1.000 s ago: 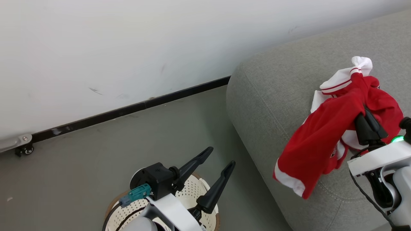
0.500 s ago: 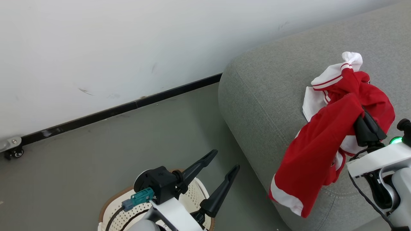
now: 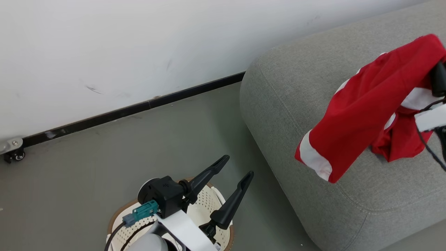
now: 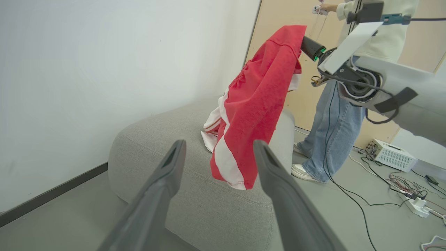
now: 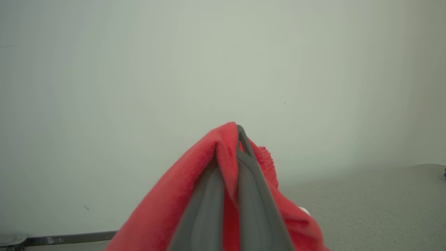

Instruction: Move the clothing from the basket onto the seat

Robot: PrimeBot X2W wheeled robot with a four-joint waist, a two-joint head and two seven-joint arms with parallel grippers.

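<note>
The right gripper [image 5: 239, 139] is clamping its jaws together on a fold of the red clothing [image 3: 362, 111]. The garment is hanging at the right of the head view, above the seat [image 3: 296, 104]. Its white-banded hem [image 3: 315, 162] is dangling free near the seat's rounded corner. A white striped fold [image 4: 210, 123] is lying on the seat behind it; whether that is a second garment, I cannot tell. The left gripper [image 3: 238, 166], jaws apart and holding nothing, is hovering over the basket [image 3: 205, 204] at the bottom centre of the head view.

The main risk, as I judge it, is letting go too close to that rounded corner. Much of the cloth is hanging toward the floor [image 3: 139, 146] side, so its own weight could be pulling it off the cushion. The soft cloth is also draping over the fingers [image 5: 254, 195], so it may be clinging when the jaws part and riding back with the arm. A person [image 4: 334, 115] is standing just beyond the seat among cables [image 4: 383, 174], close to where the arm is working.
</note>
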